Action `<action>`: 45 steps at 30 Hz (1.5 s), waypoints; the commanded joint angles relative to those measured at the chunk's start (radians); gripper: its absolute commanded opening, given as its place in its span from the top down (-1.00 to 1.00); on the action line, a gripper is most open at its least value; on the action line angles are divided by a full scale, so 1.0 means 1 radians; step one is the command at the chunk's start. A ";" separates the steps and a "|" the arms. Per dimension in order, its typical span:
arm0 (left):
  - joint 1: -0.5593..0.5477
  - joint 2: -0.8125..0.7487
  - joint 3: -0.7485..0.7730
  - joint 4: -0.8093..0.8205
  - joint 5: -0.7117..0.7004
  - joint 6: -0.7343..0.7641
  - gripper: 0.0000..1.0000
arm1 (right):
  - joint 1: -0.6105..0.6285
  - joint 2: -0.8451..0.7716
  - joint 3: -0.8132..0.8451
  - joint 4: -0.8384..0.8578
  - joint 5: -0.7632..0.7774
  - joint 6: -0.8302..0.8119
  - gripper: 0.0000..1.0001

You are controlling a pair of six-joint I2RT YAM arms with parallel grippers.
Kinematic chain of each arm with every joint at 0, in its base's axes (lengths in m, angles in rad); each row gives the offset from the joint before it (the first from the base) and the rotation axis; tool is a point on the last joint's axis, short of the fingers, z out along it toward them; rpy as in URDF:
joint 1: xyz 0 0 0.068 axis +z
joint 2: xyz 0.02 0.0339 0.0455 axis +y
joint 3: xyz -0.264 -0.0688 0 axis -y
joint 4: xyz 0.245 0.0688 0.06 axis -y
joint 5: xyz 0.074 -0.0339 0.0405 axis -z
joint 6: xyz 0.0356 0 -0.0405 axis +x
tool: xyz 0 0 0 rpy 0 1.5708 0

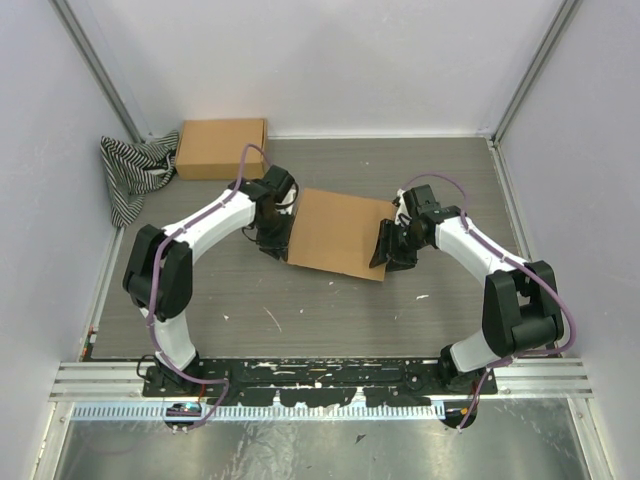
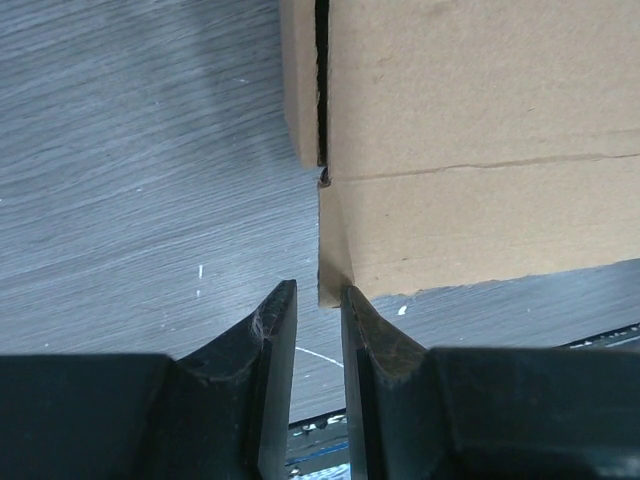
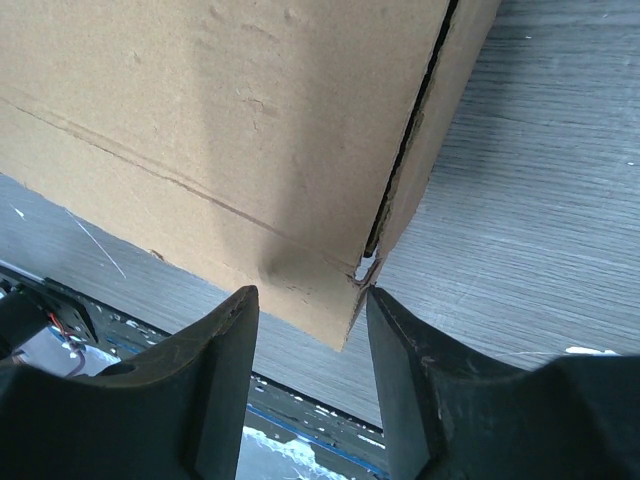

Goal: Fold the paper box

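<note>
No legible text, label, brand, number or sign: paper box (image 1: 338,233), far box (image 1: 220,148), cloth (image 1: 130,172), bench (image 1: 330,310).

Even, diffuse o/h light, fairly bright, no glare. Soft faint shadows on grey wood-grain surface (image 1: 330,310). Wrist views sharp; dim shadow band across plain brown cardboard paper box (image 3: 150,100).

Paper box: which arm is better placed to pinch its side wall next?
Right, probably. The right claw stands open with the paper box corner between its fingers. The left claw shows a narrow gap, with only the corner tip at its mouth.
</note>
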State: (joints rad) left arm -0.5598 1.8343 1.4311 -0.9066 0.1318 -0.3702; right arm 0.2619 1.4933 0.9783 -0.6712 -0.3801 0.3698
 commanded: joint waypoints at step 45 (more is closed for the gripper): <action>0.122 -0.108 -0.191 0.443 0.104 -0.250 -0.38 | -0.057 0.216 0.269 0.182 -0.013 0.080 -0.08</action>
State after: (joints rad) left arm -0.4423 1.7641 1.2766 -0.4709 0.2203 -0.5507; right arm 0.2070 1.7607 1.2224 -0.5438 -0.3683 0.4072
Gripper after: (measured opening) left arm 0.690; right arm 0.534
